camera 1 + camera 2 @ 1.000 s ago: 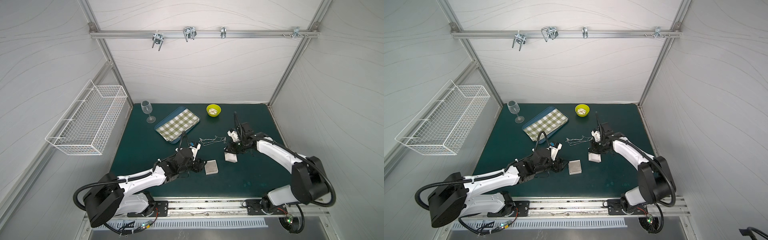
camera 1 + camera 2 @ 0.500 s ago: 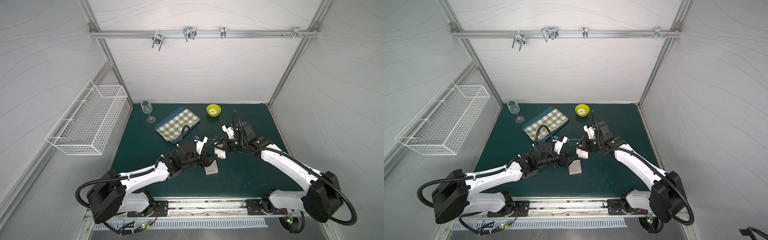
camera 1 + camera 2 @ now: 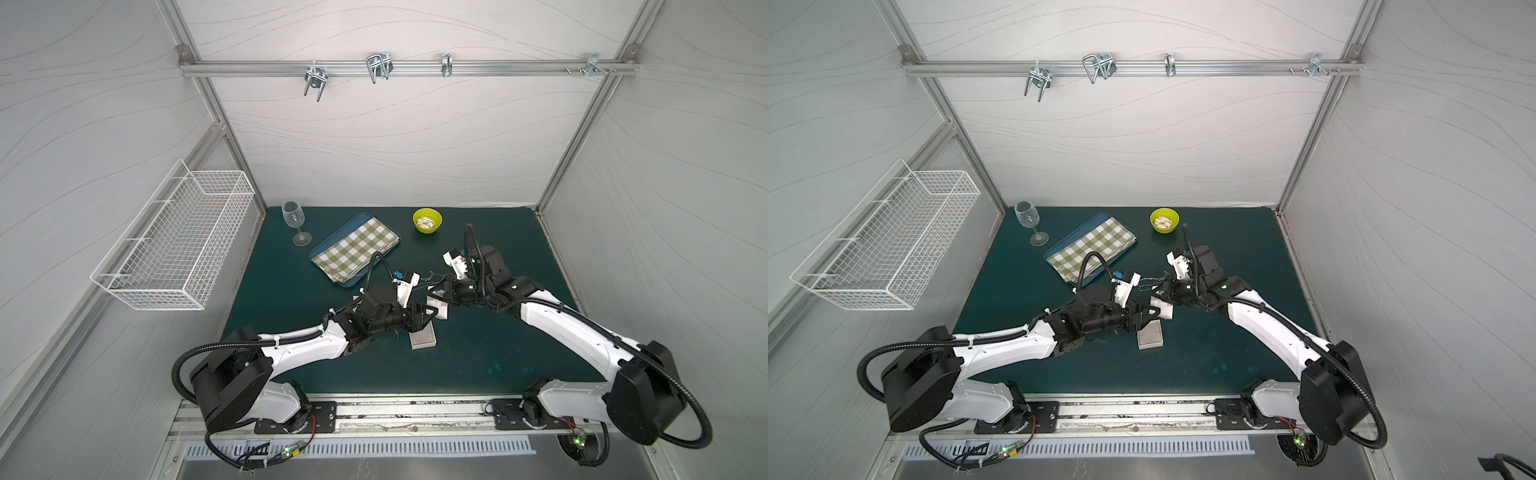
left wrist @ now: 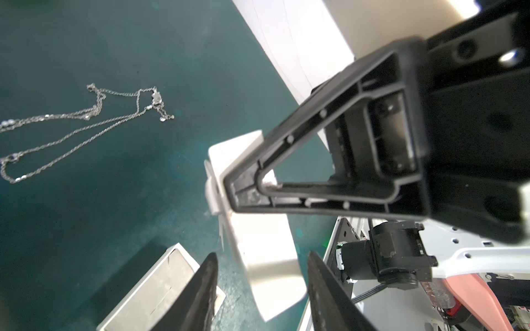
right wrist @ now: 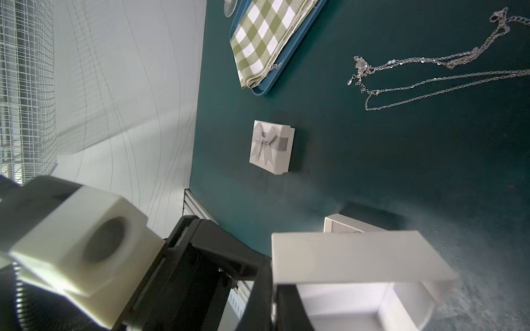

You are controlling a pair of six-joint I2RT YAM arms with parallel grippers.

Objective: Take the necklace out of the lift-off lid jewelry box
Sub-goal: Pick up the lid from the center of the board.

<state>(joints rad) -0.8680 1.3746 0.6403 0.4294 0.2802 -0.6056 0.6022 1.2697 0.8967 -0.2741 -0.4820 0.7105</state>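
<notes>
Even, diffuse light filled the enclosure (image 3: 374,145), leaving only soft shadows on the green mat (image 3: 478,365). In both wrist views, parts nearest the lens were blurred and pale surfaces glared.

Robot lab cell: white panel walls (image 3: 395,145), aluminium frame (image 3: 498,69), green mat (image 3: 478,365), base rail (image 3: 395,412).

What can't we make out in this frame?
Bow-topped lid: top views, mostly behind left arm.
Necklace: top views, too thin to trace; both wrist views cut it at an edge.
Jewelry box base interior: right wrist view, mostly hidden behind the held lid.
Yellow bowl contents: top views, too small.
</notes>
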